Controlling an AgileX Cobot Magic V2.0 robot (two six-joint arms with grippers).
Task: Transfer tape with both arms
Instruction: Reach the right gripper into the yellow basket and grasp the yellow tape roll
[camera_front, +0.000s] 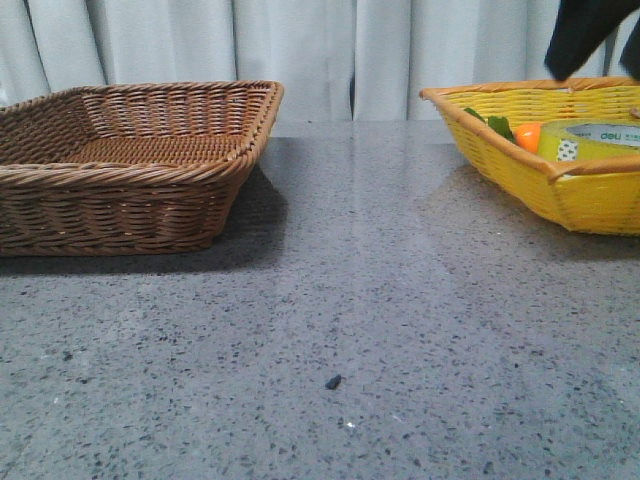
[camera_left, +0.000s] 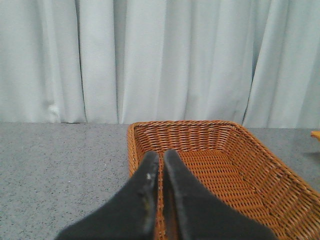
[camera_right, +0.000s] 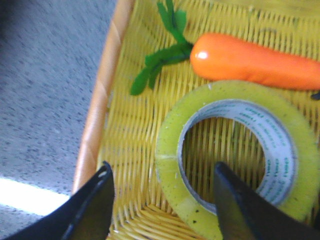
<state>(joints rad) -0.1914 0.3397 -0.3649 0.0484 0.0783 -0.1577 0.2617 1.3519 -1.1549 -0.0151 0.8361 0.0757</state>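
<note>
R tool (camera_right: 162, 192) spread wide over tape (camera_right: 237, 155) wall in yellow basket (camera_right: 100, 117); we drop straight, pinch wall, avoid carrot (camera_right: 255, 62). L tool (camera_left: 161, 167) closed, empty.

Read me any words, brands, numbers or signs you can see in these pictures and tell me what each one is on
"deli": green lettering on the white inner core of the tape, lying in the yellow basket, front view.
More green print runs round the core in the right wrist view, too blurred to read.
No text shows on the carrot or the brown basket.
</note>
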